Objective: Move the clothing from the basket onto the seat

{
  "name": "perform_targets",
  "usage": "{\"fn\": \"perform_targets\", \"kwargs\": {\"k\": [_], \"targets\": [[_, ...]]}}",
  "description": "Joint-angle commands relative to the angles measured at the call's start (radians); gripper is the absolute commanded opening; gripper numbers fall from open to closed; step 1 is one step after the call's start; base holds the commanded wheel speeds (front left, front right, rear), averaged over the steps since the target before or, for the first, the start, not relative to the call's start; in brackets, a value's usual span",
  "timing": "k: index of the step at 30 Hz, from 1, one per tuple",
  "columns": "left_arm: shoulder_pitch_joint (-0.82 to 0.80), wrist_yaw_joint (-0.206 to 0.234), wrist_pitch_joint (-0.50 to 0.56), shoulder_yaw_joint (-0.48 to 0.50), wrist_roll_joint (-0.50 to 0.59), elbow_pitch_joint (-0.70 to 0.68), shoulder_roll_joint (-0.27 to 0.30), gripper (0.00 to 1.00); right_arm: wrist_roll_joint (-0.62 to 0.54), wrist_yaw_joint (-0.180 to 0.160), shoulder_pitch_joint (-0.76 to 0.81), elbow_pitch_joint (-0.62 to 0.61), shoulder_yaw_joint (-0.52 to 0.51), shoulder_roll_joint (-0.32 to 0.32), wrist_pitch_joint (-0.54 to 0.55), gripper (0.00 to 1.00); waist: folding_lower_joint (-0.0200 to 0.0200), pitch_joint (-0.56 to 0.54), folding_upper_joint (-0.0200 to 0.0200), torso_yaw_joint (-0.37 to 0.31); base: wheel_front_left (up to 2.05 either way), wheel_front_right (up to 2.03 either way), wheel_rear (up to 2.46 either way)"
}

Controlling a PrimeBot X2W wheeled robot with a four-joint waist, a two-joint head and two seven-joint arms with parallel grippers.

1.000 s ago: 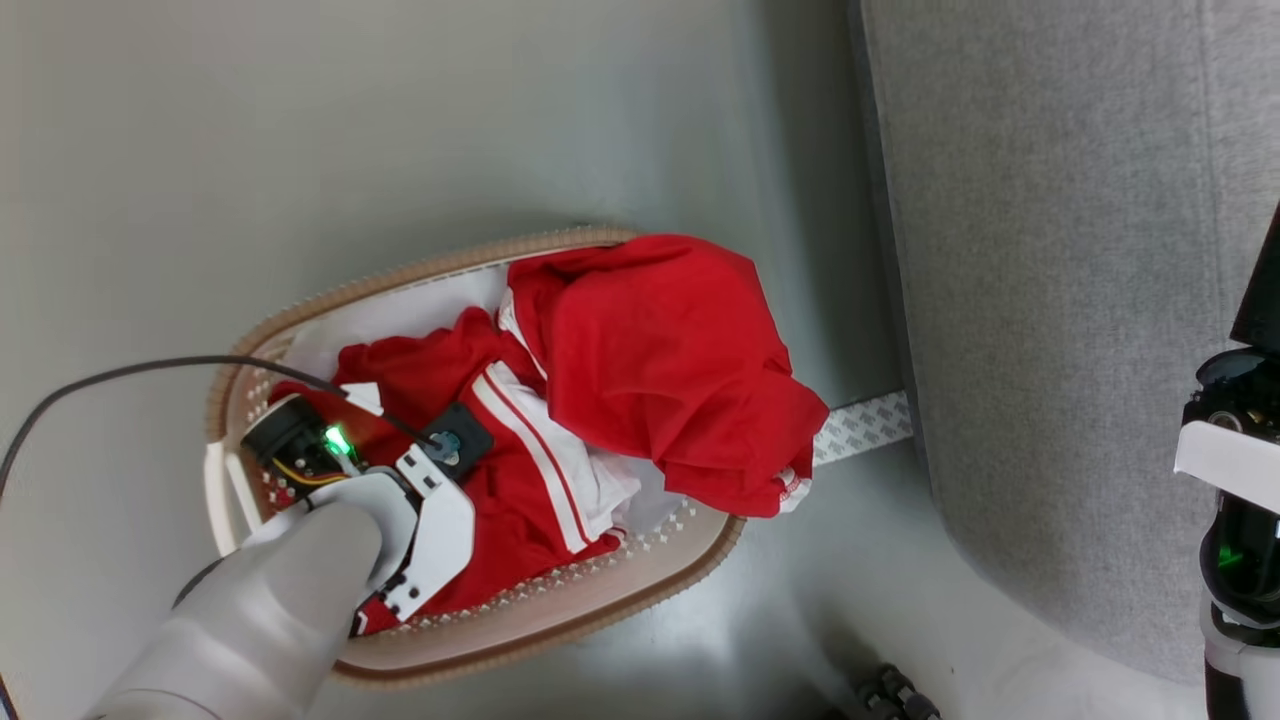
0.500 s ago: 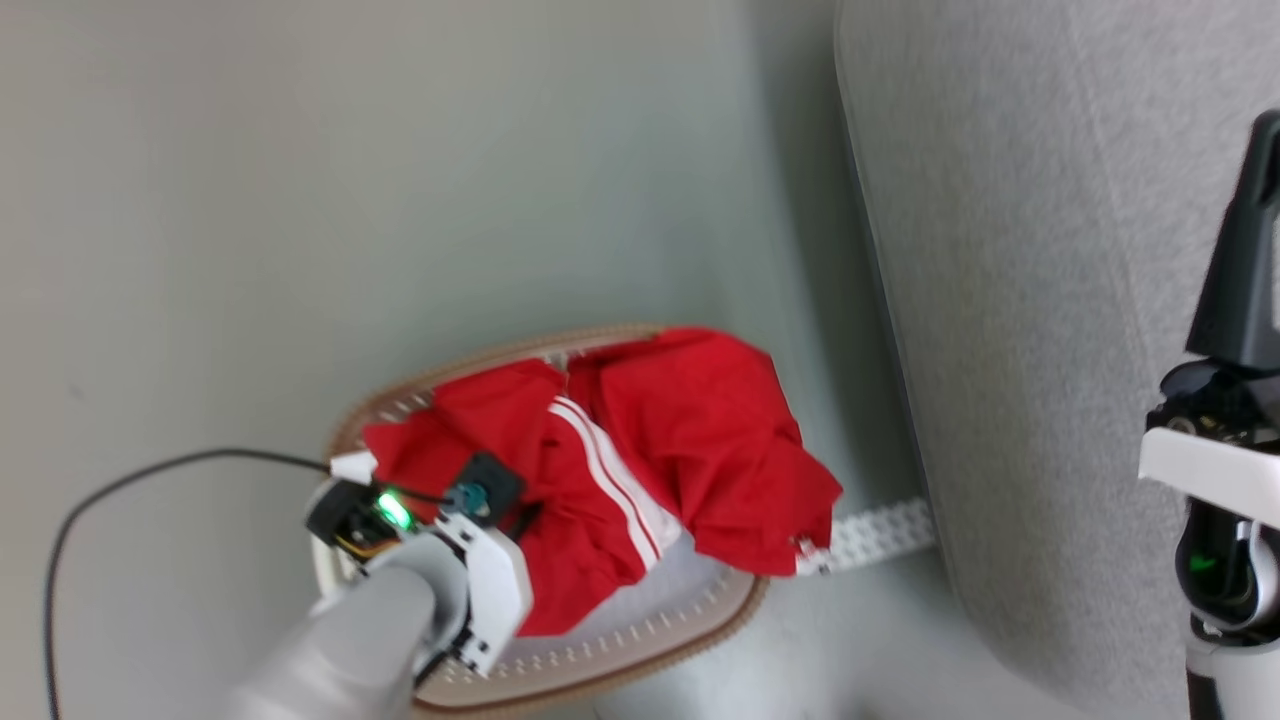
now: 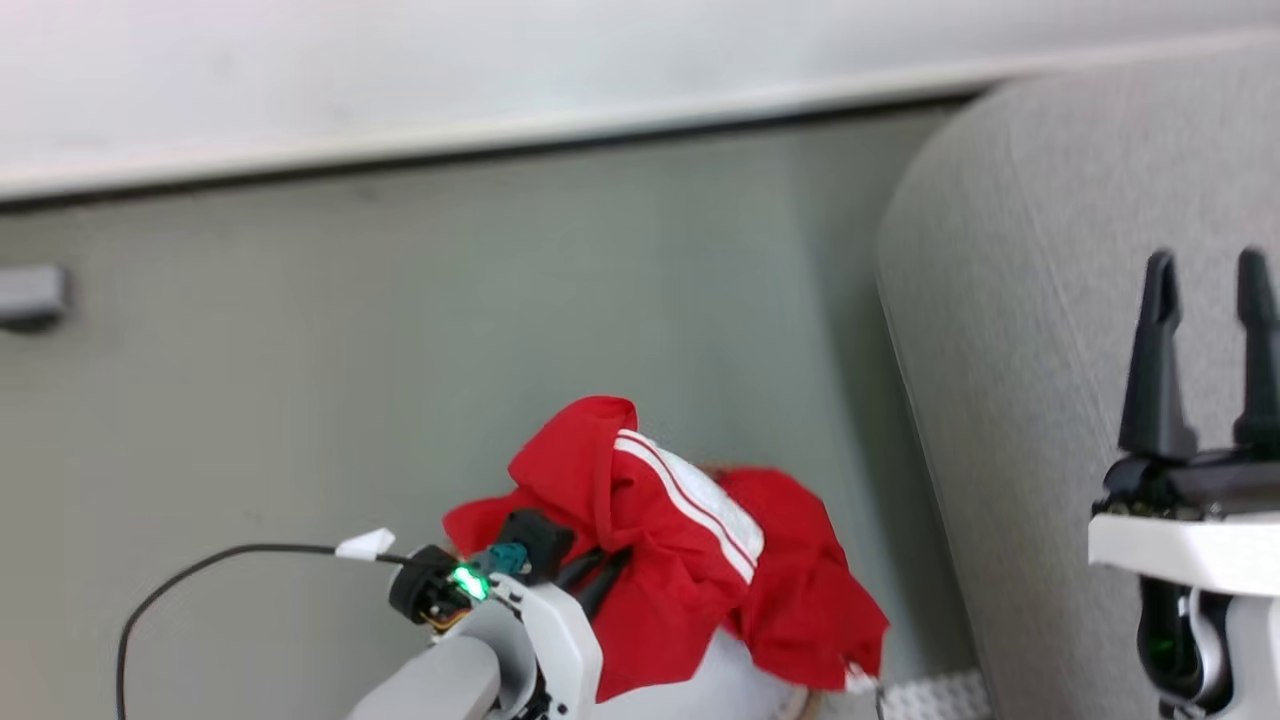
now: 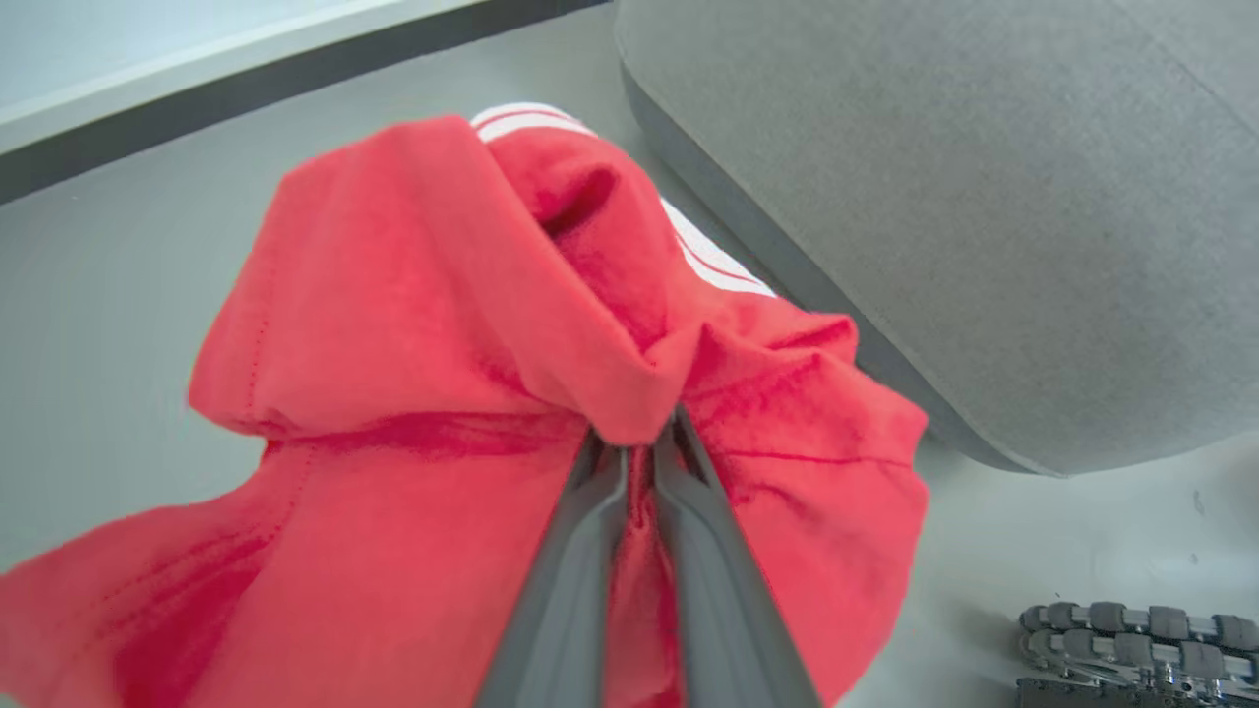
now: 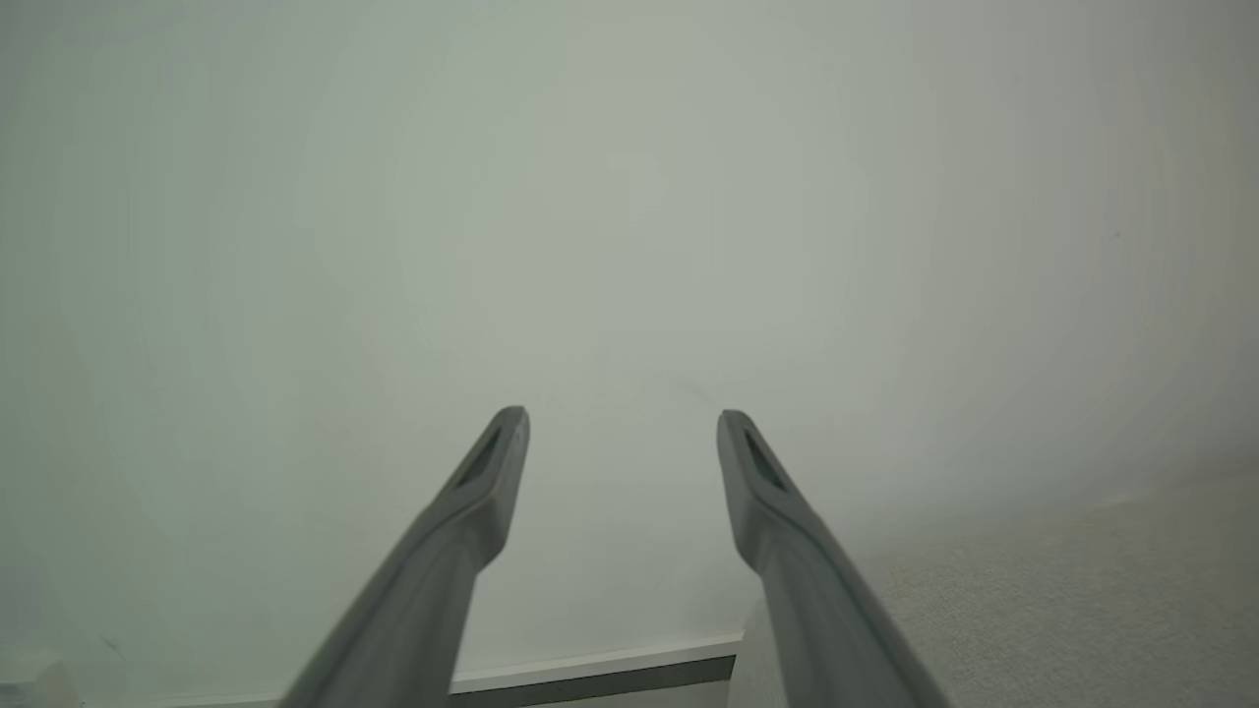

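The clothing [image 4: 443,344] hangs bunched from the left gripper [image 4: 634,442], clamped on one thin fold, beside the seat [image 3: 1020,350] edge. The right gripper [image 3: 1205,270] gapes empty. That small pinch may slip loose mid-carry.

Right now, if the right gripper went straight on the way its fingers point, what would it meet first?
Probably the plain pale wall; from the right gripper the way looks free, though depth is unclear.

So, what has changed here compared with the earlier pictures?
The left gripper, shut on the striped red garment, has lifted it upward from down in the basket. The head view has also tilted up. Unchanged: the grip, the open right gripper, and the other red garment draped over the basket.
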Motion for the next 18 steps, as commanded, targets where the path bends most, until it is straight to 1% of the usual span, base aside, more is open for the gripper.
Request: {"fn": "perform_targets", "kwargs": {"k": [1,8,12,18], "targets": [[0.021,0.001,-0.002,0.017,-0.004,-0.021,0.011,0.0,-0.009,-0.002,0.021,0.008,0.003,-0.002,-0.002,1.0,0.0002,-0.096,0.0,0.057,0.0,0.0,0.0],[0.074,0.016,-0.003,0.139,-0.028,-0.168,0.024,0.0,-0.007,-0.002,0.066,0.053,0.029,-0.002,-0.002,1.0,0.0002,-0.192,0.0,0.098,0.0,0.0,0.0],[0.085,0.028,-0.003,0.212,-0.039,-0.265,0.047,0.0,-0.021,-0.002,0.08,0.082,0.065,-0.002,-0.002,1.0,0.0002,-0.228,0.0,0.115,0.0,0.0,0.0],[0.091,0.05,-0.001,0.279,-0.055,-0.4,0.087,0.0,-0.003,-0.002,0.105,0.112,0.111,-0.002,-0.002,1.0,0.0002,-0.272,0.0,0.137,0.0,0.0,0.0]]}}
